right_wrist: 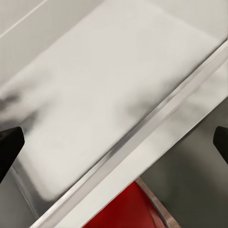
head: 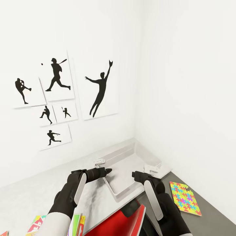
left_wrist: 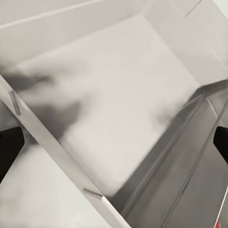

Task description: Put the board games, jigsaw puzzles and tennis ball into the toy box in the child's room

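Note:
The toy box [head: 126, 191], a shallow light grey tray, sits on the pale table [head: 36, 196] in the corner of the room, and what shows of its floor is bare. My left gripper [head: 107, 171] hovers open over its near left rim, black fingertips [left_wrist: 9, 149] spread wide above the toy box [left_wrist: 118, 90]. My right gripper [head: 135, 174] is open over the near right rim [right_wrist: 142, 142]. A jigsaw puzzle [head: 185, 198] lies flat on a dark grey surface to the right. A red chair shows between my arms, beyond the table's near edge.
White walls meet right behind the tray, the left one hung with baseball silhouette prints [head: 100, 88]. Colourful printed boxes [head: 37, 225] lie by my left arm at the lower edge. A small white mount [head: 154, 168] sits on my right gripper.

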You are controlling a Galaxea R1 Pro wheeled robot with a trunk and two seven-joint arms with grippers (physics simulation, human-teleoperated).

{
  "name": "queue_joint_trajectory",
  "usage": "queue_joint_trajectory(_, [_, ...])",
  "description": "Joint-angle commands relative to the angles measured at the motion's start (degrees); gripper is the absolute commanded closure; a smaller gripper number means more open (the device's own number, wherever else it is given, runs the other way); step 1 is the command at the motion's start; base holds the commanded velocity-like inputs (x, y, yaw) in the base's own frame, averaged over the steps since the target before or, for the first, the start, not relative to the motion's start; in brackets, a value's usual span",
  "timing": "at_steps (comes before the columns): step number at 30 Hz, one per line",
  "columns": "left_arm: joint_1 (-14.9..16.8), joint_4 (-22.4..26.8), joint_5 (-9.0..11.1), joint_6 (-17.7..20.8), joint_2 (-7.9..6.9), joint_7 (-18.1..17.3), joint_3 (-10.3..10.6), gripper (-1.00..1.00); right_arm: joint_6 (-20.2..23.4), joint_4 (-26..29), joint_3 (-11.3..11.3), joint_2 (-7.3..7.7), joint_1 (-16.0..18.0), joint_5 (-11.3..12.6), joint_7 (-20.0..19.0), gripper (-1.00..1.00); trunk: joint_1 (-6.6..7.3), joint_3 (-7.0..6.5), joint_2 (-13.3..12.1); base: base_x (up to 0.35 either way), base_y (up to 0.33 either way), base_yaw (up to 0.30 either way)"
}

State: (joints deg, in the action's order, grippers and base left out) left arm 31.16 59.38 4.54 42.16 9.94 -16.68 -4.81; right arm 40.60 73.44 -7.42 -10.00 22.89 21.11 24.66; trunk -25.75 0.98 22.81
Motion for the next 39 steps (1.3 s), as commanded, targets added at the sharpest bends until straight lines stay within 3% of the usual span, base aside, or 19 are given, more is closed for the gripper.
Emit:
queue_joint_trajectory(1, [0.04, 0.04, 0.46, 0.46, 0.06, 0.02, -0.20, -1.00, 0.10, 0.05, -0.05, 0.00, 0.05, 0.60, 0.57, -1.00, -0.04, 0.10, 0.11, 0.000, 0.000, 0.000])
queue_joint_trajectory(14, [0.04, -0.20, 0.63, 0.55, 0.06, 0.84, -0.20, -1.00, 0.10, 0.03, -0.05, 0.00, 0.05, 0.60, 0.55, -1.00, -0.04, 0.10, 0.11, 0.000, 0.000, 0.000])
queue_joint_trajectory(22, [0.04, -0.68, 1.34, 0.47, 0.06, 5.85, -0.20, -1.00, 0.12, 0.03, -0.05, 0.00, 0.05, 0.60, 0.50, -1.00, -0.04, 0.23, 0.11, 0.000, 0.000, 0.000])
queue_joint_trajectory(32, [0.04, -1.43, 2.11, 0.34, 0.06, 6.64, -0.19, -1.00, 0.10, 0.03, -0.05, 0.00, 0.05, 0.60, 0.48, -1.00, -0.04, 0.76, 0.11, 0.000, 0.000, 0.000])
queue_joint_trajectory(39, [0.04, -3.21, 2.14, -3.57, 0.06, 7.35, -0.13, -1.00, 0.10, -0.03, -0.05, 0.00, 0.05, 0.60, 0.48, -1.00, -0.04, 1.37, 0.11, 0.000, 0.000, 0.000])
